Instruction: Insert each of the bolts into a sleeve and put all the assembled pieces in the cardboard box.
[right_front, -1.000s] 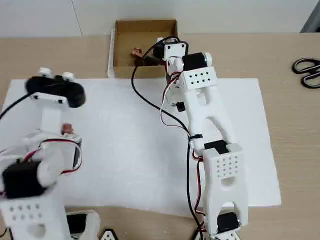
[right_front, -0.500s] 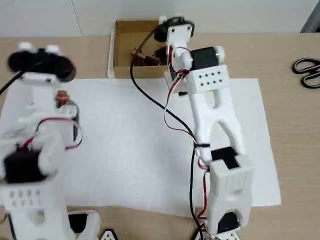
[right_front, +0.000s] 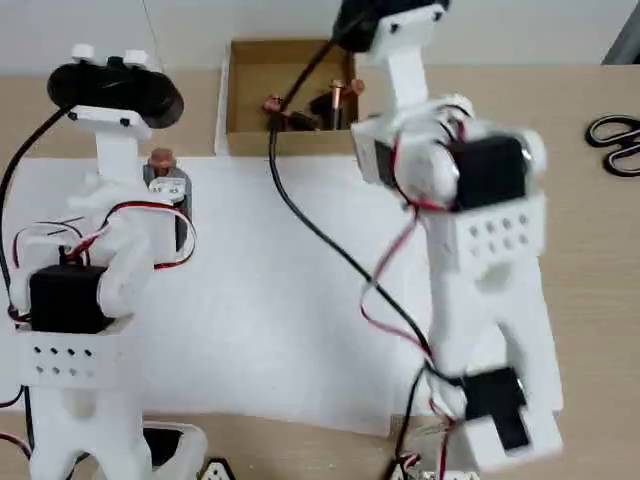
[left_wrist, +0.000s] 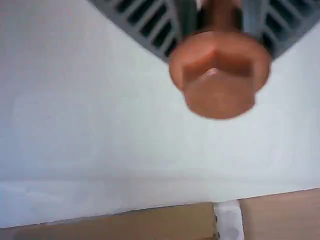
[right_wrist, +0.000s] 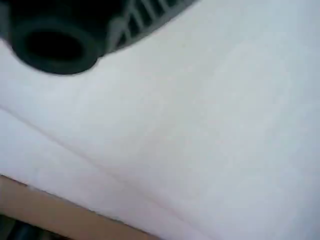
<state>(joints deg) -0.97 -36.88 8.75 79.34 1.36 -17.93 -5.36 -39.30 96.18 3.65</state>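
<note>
My left gripper (right_front: 164, 182) is shut on a copper bolt (right_front: 160, 158) and hangs over the white mat's far left part, short of the cardboard box (right_front: 240, 130). In the left wrist view the bolt's hexagonal head (left_wrist: 217, 75) sticks out from between grey ribbed fingers (left_wrist: 145, 20). The right arm stands raised to the right of the box. In the right wrist view a black sleeve (right_wrist: 54, 45) is held beside a ribbed finger (right_wrist: 145, 15), above the mat. In the box lie copper bolts (right_front: 337, 90) fitted into dark sleeves (right_front: 318, 107).
A white mat (right_front: 290, 300) covers the middle of the wooden table (right_front: 580, 250). Scissors (right_front: 615, 140) lie at the far right edge. Black and red cables (right_front: 320, 230) trail from the right arm across the mat.
My left arm has carried the bolt to the right, closer to the box. The right arm has lifted away from the box and drawn back over the mat.
</note>
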